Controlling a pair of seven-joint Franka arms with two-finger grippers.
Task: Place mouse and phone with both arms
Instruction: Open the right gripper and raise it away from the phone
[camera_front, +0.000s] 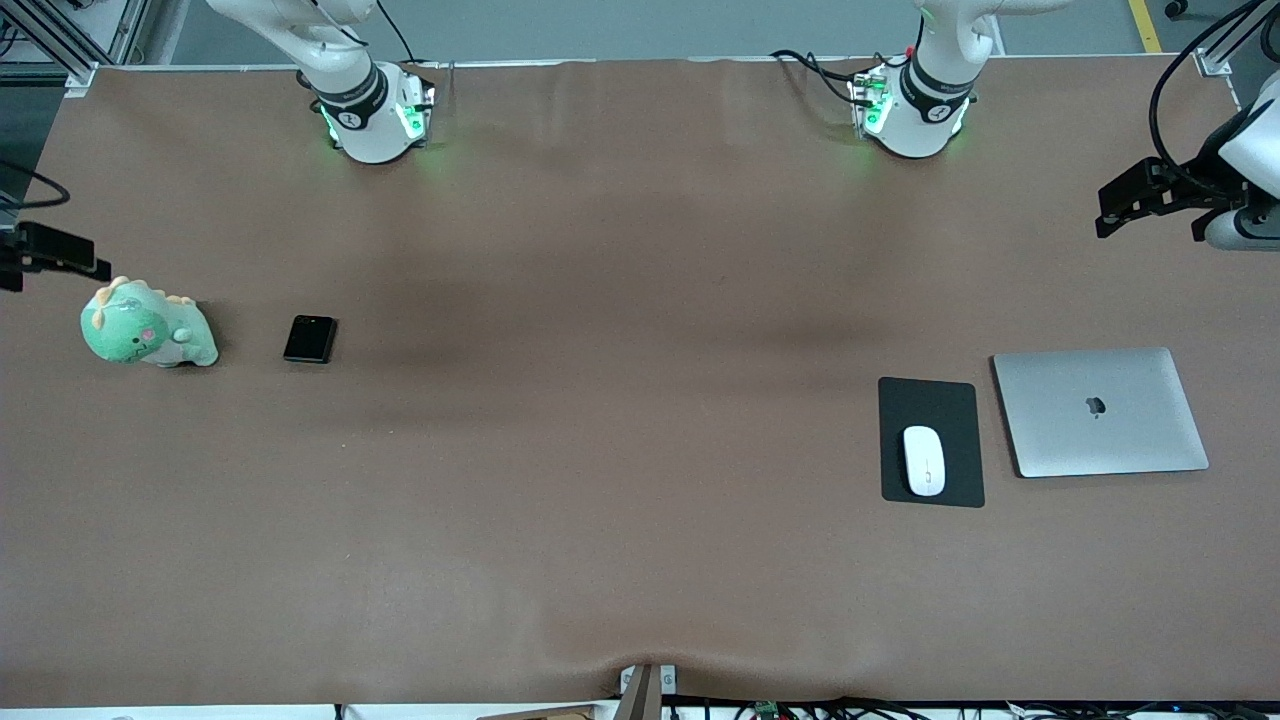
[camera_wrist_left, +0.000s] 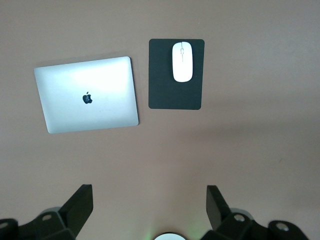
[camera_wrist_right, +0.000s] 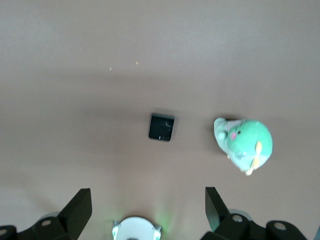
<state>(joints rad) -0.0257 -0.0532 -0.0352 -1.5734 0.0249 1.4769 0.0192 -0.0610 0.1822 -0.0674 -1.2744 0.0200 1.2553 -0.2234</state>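
Observation:
The white mouse (camera_front: 924, 460) lies on a black pad (camera_front: 930, 400) toward the left arm's end of the table; it also shows in the left wrist view (camera_wrist_left: 182, 61). The black phone (camera_front: 309, 339) lies flat toward the right arm's end, beside a green plush toy; it also shows in the right wrist view (camera_wrist_right: 162, 127). My left gripper (camera_wrist_left: 149, 200) is open and empty, held high above the table at its end (camera_front: 1135, 198). My right gripper (camera_wrist_right: 147, 202) is open and empty, held high at the other end (camera_front: 50, 255).
A closed silver laptop (camera_front: 1100, 411) lies beside the pad, toward the table's end. A green dinosaur plush (camera_front: 147, 325) stands beside the phone, toward the table's end. The brown table (camera_front: 620, 400) is bare between the phone and the pad.

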